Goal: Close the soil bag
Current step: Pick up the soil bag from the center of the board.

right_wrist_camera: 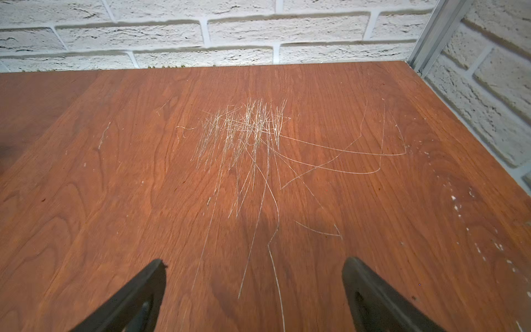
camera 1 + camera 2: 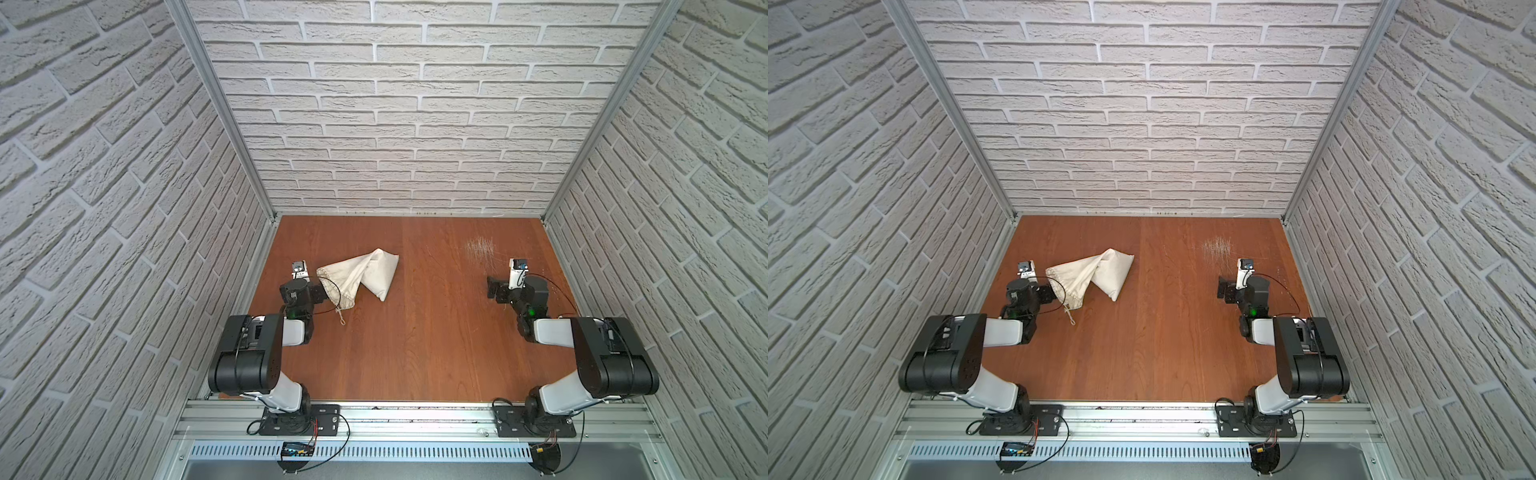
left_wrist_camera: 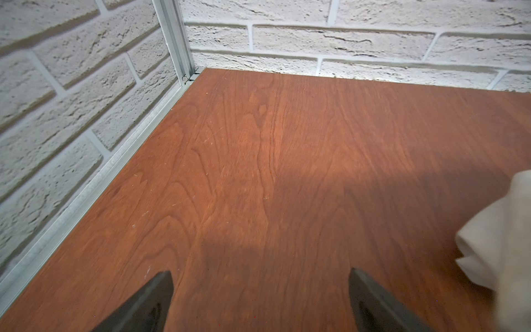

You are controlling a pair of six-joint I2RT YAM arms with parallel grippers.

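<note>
Bag [image 2: 358, 272] lies slumped on the table [image 2: 436, 340], hem and cord [image 2: 340, 319] just beside the left gripper [image 3: 260, 274], so that arm's probably handiest. Right gripper [image 1: 253, 263] sits well apart. Both jaws spread wide, holding nothing.

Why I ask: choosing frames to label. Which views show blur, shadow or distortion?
Both top views: evenly lit, but the wide lens bows the brick walls. Left wrist view: a soft shadow crosses the table; the bag at the edge is blurry. Right wrist view: scratches crisp, near fingers soft.
</note>
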